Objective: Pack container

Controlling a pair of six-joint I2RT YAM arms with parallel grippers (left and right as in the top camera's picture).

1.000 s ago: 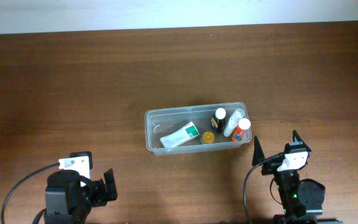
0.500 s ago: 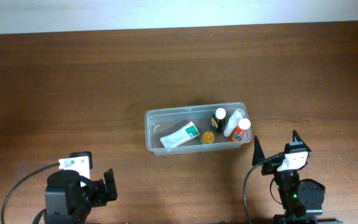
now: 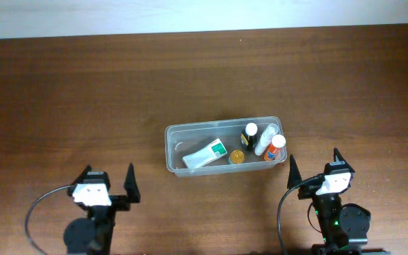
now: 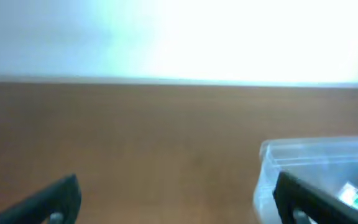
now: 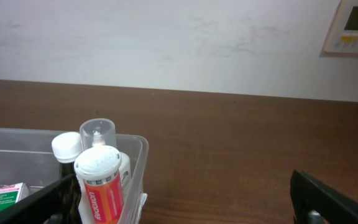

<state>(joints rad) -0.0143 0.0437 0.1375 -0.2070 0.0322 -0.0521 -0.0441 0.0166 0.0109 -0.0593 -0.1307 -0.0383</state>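
The tub (image 3: 202, 127) sits mid-bench, a little toward the front edge. Its long axis runs parallel to that edge, and a box (image 3: 205, 154) and small bottles (image 3: 261, 139) lie inside. Both my grippers hang wide and empty at the front edge. The right gripper (image 3: 314, 164) is nearer, with the tub's right end just ahead-left of it. The left gripper (image 3: 108, 177) is farther off.

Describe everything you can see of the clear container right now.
The container is a clear plastic rectangular tub with rounded corners and a rim, no lid, sitting upright on the wooden table. Inside, a white box lies flat left of its middle, and small bottles stand crowded at its right end. Only the table touches it from outside.
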